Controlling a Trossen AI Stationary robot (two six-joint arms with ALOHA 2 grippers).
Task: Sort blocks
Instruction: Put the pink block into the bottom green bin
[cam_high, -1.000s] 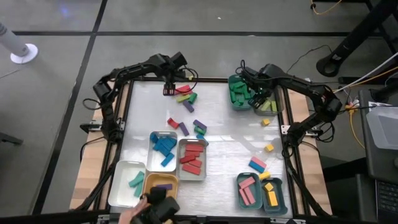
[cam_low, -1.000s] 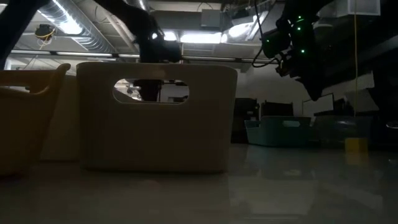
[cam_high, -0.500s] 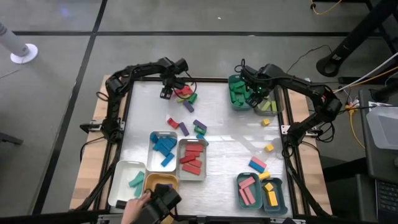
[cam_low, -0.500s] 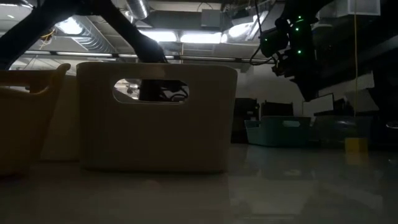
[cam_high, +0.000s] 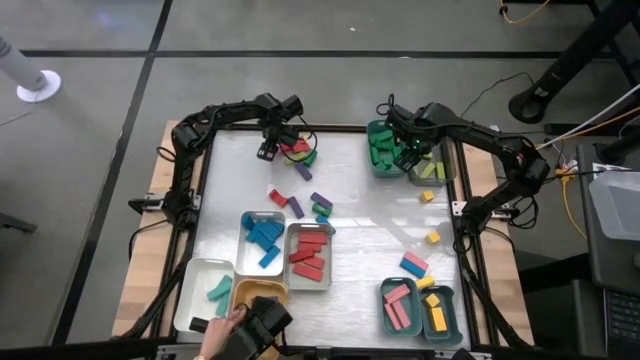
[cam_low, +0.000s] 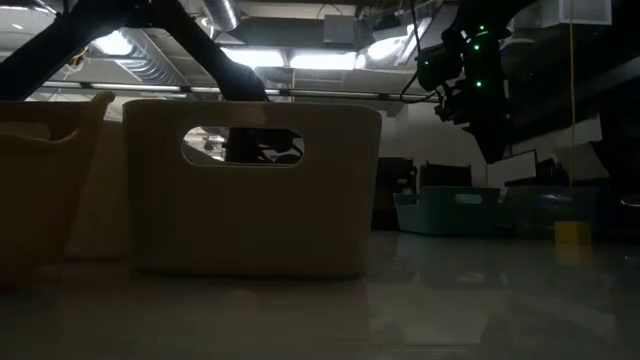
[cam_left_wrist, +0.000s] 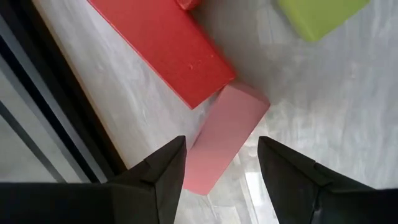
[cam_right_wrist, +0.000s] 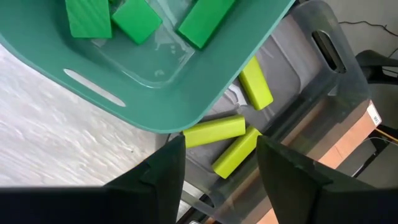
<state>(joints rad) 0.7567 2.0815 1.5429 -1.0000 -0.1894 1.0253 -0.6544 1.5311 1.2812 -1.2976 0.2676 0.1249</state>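
Note:
A heap of loose blocks (cam_high: 296, 152) lies at the table's far left. My left gripper (cam_high: 268, 150) stands open just above it, pointing down. In the left wrist view a pink block (cam_left_wrist: 225, 134) lies flat on the table, its end between my left gripper's (cam_left_wrist: 221, 168) fingertips and apart from both. A red block (cam_left_wrist: 165, 43) lies against the pink one, and a lime block (cam_left_wrist: 317, 15) lies beyond. My right gripper (cam_high: 412, 158) hangs open at the far right over a grey tray (cam_right_wrist: 298, 81) with lime blocks (cam_right_wrist: 214, 132). Beside it stands a teal tray (cam_right_wrist: 186, 93) with green blocks (cam_right_wrist: 137, 18).
More loose blocks (cam_high: 300, 205) lie mid-table, and yellow ones (cam_high: 432, 237) to the right. Trays of sorted blocks stand near the front: blue (cam_high: 262, 232), red (cam_high: 310, 255), teal (cam_high: 218, 290), pink (cam_high: 398, 305), yellow (cam_high: 438, 312). A person's hand with a dark device (cam_high: 250, 325) is at the near edge.
My left gripper has come down onto the heap at the far left, shifting slightly toward the table's near edge and rolling about its own axis. Its fingers stay open. The blocks have not moved.

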